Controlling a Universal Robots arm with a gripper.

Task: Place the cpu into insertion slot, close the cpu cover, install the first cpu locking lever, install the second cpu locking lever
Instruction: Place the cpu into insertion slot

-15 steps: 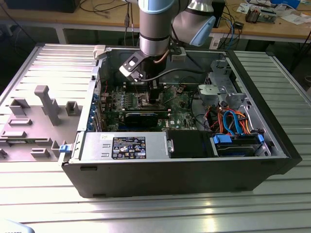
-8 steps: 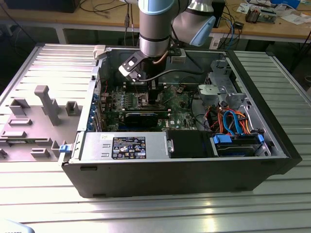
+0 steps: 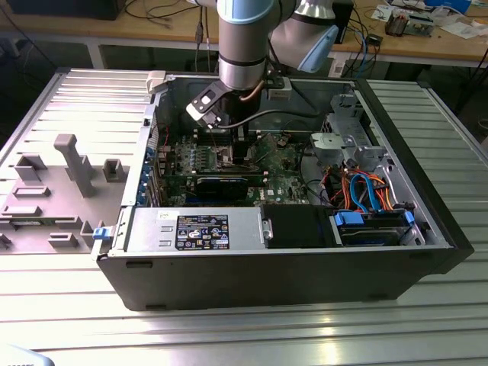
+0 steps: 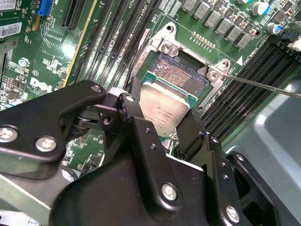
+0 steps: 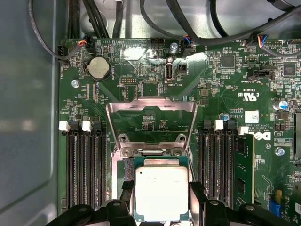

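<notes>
The exterior view looks down at a slant on the whole open computer case [image 3: 267, 267] from farther off. Both wrist views sit close over the green board [image 5: 225, 94], sharing the cpu [image 4: 164, 110] [image 5: 162, 190].

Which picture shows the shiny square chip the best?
The first wrist view: the cpu faces the camera squarely, held by the gripper. The second wrist view shows it slanted, partly behind the gripper. In the exterior view the arm blocks that spot.

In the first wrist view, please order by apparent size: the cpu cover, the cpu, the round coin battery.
1. cpu cover, by outline.
2. cpu, nearer the camera, so this order is unsure.
3. coin battery, clearly smallest.
</notes>
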